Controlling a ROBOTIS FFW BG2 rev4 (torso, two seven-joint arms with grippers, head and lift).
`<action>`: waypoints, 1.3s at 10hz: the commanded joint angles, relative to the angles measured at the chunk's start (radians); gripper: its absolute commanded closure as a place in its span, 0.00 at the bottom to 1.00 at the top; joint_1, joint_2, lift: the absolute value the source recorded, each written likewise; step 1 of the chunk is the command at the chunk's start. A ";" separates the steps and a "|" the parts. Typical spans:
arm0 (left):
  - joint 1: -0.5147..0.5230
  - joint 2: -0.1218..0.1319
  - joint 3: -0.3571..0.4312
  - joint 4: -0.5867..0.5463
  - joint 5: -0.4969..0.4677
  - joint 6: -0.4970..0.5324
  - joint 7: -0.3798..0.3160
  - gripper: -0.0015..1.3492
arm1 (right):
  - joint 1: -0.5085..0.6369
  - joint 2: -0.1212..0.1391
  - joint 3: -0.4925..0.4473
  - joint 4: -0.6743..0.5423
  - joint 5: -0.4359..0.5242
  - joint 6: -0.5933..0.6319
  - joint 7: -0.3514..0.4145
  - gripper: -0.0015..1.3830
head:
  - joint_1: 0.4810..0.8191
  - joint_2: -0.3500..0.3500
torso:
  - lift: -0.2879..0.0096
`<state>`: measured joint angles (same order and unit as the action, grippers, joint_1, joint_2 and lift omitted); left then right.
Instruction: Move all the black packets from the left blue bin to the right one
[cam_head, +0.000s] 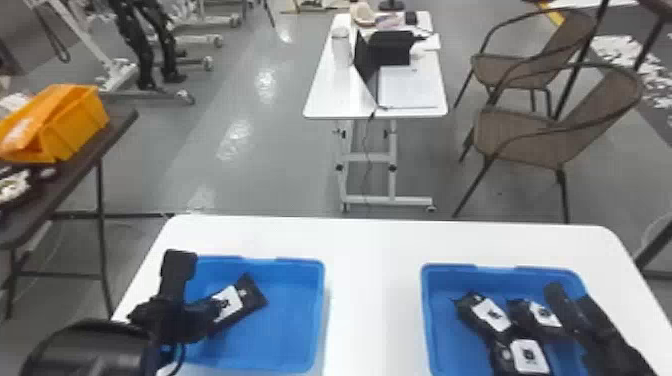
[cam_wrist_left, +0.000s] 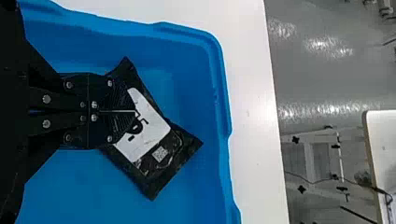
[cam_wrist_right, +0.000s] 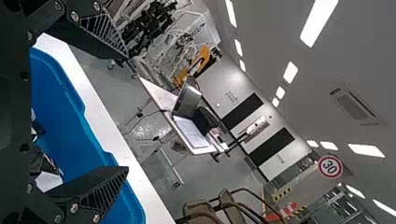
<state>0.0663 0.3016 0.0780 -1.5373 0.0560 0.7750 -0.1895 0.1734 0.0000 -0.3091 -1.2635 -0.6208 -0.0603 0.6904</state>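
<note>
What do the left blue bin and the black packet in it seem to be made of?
Left blue bin: probably moulded plastic, smooth, with even colour and rounded corners. Black packet: plastic or foil film, unclear which, slightly glossy, from its creases and highlights.

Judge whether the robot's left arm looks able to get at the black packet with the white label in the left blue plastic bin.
Probably yes: its black gripper is over the packet, and the open bin leaves the way free, though the closed fingers may need to part first.
</note>
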 joint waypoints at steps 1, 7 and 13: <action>0.009 -0.032 0.035 -0.006 -0.047 -0.008 -0.034 0.89 | 0.000 0.001 0.001 0.004 -0.004 0.000 0.004 0.13 | 0.63 0.66 | 0.97; -0.057 -0.042 0.097 0.063 -0.260 -0.020 -0.297 0.00 | -0.012 0.001 0.001 0.019 -0.011 0.007 0.023 0.13 | 0.63 0.67 | 0.97; -0.270 -0.049 0.011 0.382 -0.736 -0.163 -0.680 0.00 | -0.012 0.001 0.002 0.027 -0.024 0.011 0.031 0.13 | 0.63 0.67 | 0.97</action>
<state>-0.1879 0.2521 0.0941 -1.1892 -0.6744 0.6299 -0.8697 0.1609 0.0000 -0.3070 -1.2371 -0.6438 -0.0495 0.7208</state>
